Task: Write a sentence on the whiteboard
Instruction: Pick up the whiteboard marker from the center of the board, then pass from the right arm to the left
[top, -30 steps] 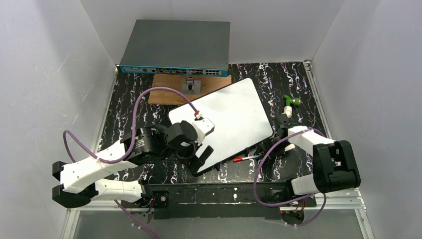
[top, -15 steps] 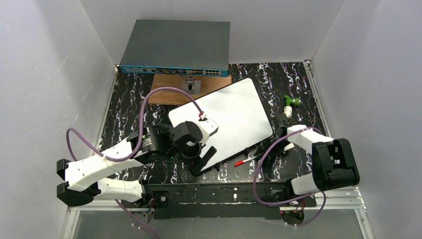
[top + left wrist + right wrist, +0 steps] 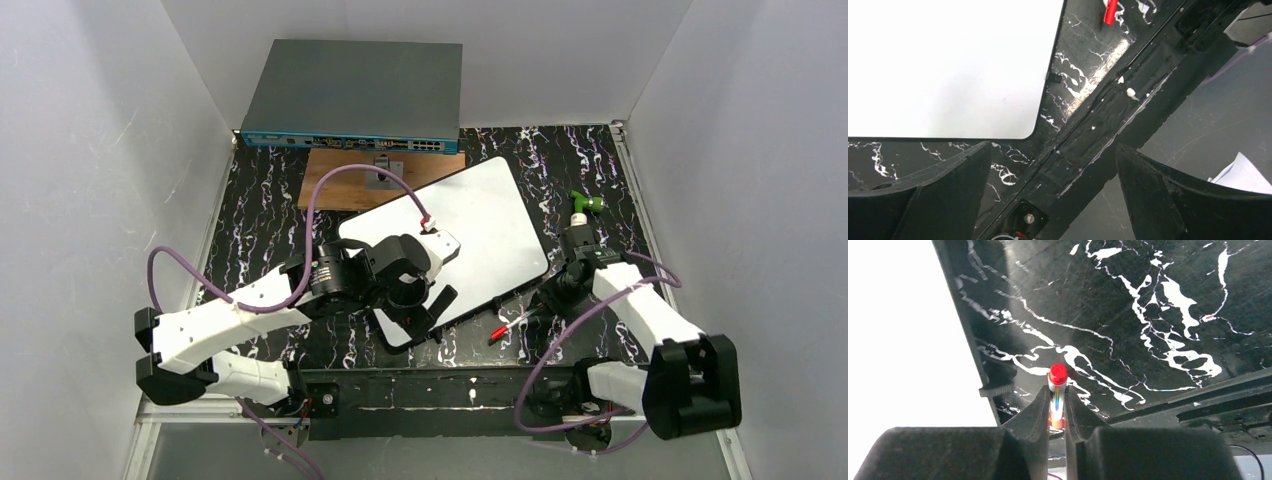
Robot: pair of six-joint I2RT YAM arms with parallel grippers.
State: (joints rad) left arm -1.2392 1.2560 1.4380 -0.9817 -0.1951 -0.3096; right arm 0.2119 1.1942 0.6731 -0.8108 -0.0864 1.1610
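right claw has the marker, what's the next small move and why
Probably carry the marker toward the left claw to pull its red end off. The right claw is shut on it, that end looks like a cap still on, and the left claw hangs open by a corner of the board, which is blank.

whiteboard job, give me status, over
Left gripper open above near corner of whiteboard. Right gripper shut on red-tipped marker, off the board. No writing visible. Left arm overhangs board.
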